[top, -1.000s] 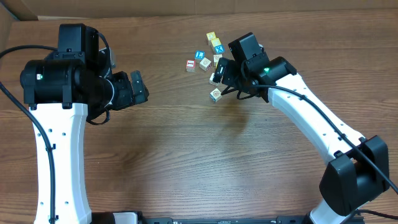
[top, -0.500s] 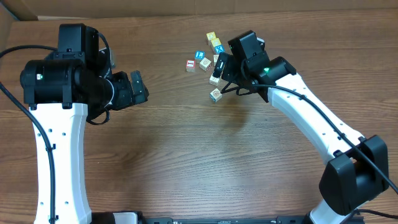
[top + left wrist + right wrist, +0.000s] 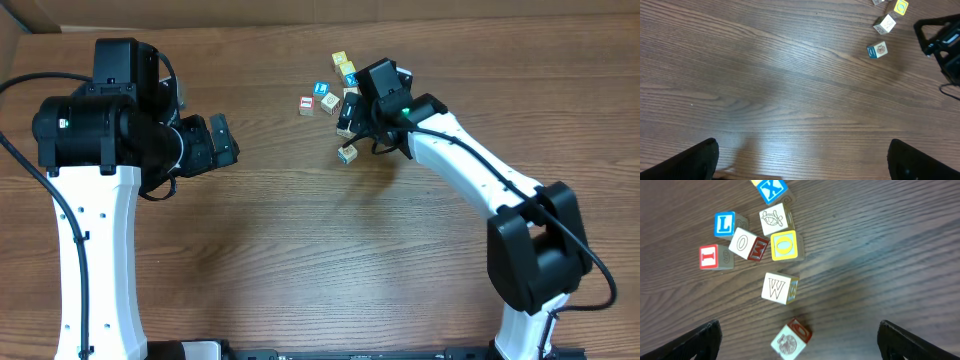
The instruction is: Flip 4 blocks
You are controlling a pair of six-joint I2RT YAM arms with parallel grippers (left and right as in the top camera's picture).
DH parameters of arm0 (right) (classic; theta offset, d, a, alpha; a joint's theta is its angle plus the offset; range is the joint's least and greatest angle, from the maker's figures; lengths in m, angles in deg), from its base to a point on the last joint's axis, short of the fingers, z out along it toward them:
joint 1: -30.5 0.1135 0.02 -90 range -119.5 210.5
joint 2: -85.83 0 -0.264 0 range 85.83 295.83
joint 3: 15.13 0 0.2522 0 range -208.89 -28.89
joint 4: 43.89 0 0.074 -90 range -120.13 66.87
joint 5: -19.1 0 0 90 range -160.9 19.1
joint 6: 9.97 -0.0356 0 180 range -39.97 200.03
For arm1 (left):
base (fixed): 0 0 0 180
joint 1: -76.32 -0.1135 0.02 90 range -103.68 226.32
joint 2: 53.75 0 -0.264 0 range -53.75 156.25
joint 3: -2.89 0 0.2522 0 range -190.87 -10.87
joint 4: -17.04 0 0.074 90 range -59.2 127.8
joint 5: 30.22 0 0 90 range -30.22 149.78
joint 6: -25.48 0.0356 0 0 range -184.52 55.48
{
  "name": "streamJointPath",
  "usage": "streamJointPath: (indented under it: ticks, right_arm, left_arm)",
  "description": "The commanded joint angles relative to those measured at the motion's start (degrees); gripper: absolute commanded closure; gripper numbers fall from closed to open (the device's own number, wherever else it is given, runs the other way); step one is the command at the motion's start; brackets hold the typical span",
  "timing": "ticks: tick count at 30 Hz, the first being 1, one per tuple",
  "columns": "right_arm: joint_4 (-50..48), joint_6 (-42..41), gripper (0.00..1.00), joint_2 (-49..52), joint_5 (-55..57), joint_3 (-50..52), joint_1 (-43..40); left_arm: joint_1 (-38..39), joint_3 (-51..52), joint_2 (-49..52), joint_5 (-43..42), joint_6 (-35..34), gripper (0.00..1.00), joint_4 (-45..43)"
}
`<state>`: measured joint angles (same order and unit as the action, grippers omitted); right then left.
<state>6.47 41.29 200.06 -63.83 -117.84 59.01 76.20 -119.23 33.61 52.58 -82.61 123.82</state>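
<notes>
Wood-grain tabletop (image 3: pixel 880 255) holds the blocks (image 3: pixel 747 242); our right end effector (image 3: pixel 799 342) hangs wide open, empty, so we should straddle the W block (image 3: pixel 776 288) squarely, clear of neighbours, before closing

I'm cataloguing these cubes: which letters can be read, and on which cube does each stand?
"X": top blue cube
"L": left blue cube
"I": red cube
"O": white cube
"O": yellow cube
"W": cream cube
Nearest cube: red letter, too tilted to read.

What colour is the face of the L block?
Blue, with a white letter. The L block shows best in the right wrist view.
</notes>
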Motion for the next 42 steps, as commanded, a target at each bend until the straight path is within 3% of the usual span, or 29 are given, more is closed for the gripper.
streamJointPath:
  ticks: [1, 15, 32, 35, 39, 42]
  right_arm:
    - [-1.7, 1.0, 0.0, 2.4, 0.7, -1.1, 0.0]
    - [-5.9, 1.0, 0.0, 5.7, -1.1, -1.1, 0.5]
    - [-18.0, 1.3, 0.01, 13.4, -1.1, -1.1, 0.7]
    - [-18.4, 1.3, 0.13, 15.3, -1.1, -1.1, 0.7]
    - [-17.6, 1.3, 0.6, 15.6, -1.1, -1.1, 0.7]
    - [-16.5, 1.3, 0.73, 14.0, -1.1, -1.1, 0.7]
  left_arm:
    - [-0.2, 0.0, 0.0, 0.6, -0.8, 0.0, -0.3]
    - [-0.2, 0.0, 0.0, 0.6, -0.8, 0.0, -0.3]
    - [-0.2, 0.0, 0.0, 0.6, -0.8, 0.0, -0.3]
    - [-0.2, 0.0, 0.0, 0.6, -0.8, 0.0, -0.3]
    - [-0.2, 0.0, 0.0, 0.6, -0.8, 0.0, -0.3]
    - [-0.2, 0.0, 0.0, 0.6, -0.8, 0.0, -0.3]
